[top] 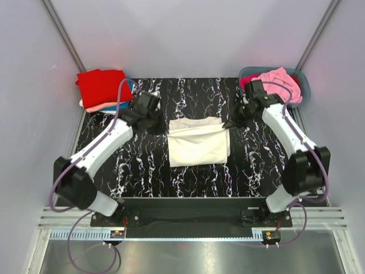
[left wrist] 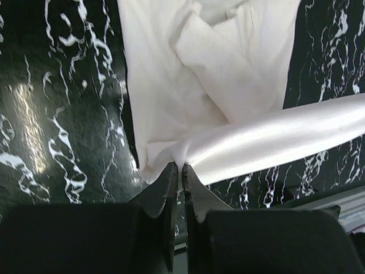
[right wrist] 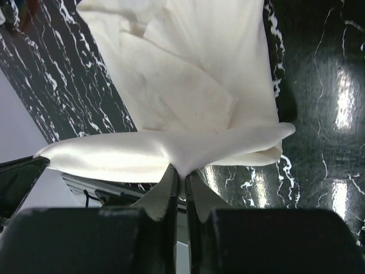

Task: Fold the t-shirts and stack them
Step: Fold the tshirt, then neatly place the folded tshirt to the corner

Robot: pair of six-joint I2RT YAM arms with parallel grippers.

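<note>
The left gripper [left wrist: 178, 166] and the right gripper [right wrist: 178, 169] are each pinched tight on 1 far corner of the cream t-shirt [top: 197, 145], its held edge stretched crosswise between them, its body lying mid-table [top: 142, 168] toward the near edge, equally close to both.

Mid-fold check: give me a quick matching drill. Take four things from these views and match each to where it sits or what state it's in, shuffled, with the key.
Things:
1. cream t-shirt
2. red t-shirt
3. pink t-shirt
4. left gripper

Places or states:
A. in the grey-blue tub, far right
B. pinched shut on cloth
C. far-left corner of the table
D. middle of the table, partly folded

Pairs: 1-D, 2-C, 3-A, 4-B.
</note>
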